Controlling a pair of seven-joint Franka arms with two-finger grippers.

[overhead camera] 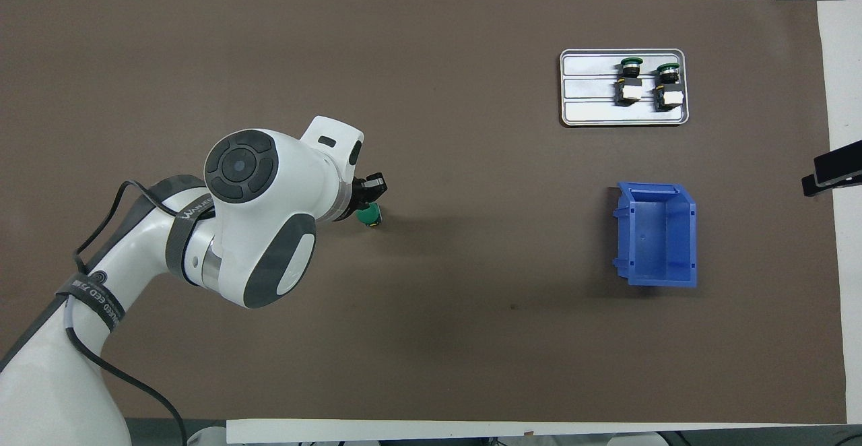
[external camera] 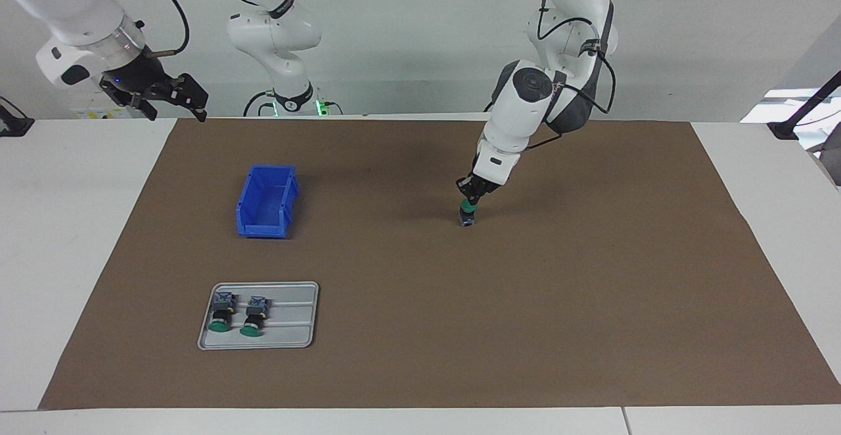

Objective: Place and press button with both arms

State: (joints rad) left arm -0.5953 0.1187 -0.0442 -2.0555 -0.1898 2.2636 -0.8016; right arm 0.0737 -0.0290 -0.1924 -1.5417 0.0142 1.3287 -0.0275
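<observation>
- The button [external camera: 467,213] is showing a green cap over a bluish-grey block, standing on the brown mat [external camera: 420,330] mid-table, toward the left arm's end.
- It is standing upright, cap uppermost (long axis vertical).
- The left gripper [external camera: 470,200] is bringing shut fingertips down toward the cap.
- The facing view is showing the right gripper [external camera: 172,96] waiting wide open, holding nothing; overhead, only its tip [overhead camera: 832,171] is showing.

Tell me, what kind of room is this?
Probably a robot testing lab: two white jointed robot arms work at a white table covered by a brown paper mat, with practice parts laid out.
</observation>
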